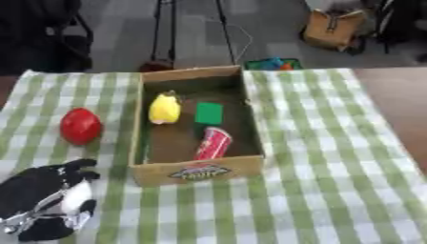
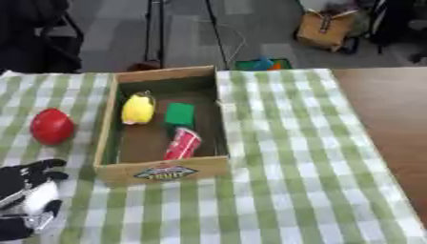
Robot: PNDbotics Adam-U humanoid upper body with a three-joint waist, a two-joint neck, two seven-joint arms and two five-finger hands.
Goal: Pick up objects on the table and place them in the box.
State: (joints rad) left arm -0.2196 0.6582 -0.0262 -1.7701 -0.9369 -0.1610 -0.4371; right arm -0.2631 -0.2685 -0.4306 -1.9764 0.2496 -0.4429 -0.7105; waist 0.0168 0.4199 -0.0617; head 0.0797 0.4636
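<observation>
Nearest the camera, the left hand (image 1: 46, 202) rests at the lower left of the checked tabletop (image 1: 333, 190), fingers loosely curled and holding nothing; the right hand is out of sight. Just beyond it lies the red rounded object (image 1: 81, 126), left of the box (image 1: 200, 172), which already holds a yellow item (image 1: 164, 109), green block (image 1: 208, 113) and red cup (image 1: 213, 143). It looks smooth, light and rigid, likely to roll, so wrapping fingers and thumb around its widest middle seems safest.

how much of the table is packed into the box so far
Three things already lie in the cardboard box: a yellow object, a green block and a red cup. The left hand holds nothing. The red object on the cloth is left.
</observation>
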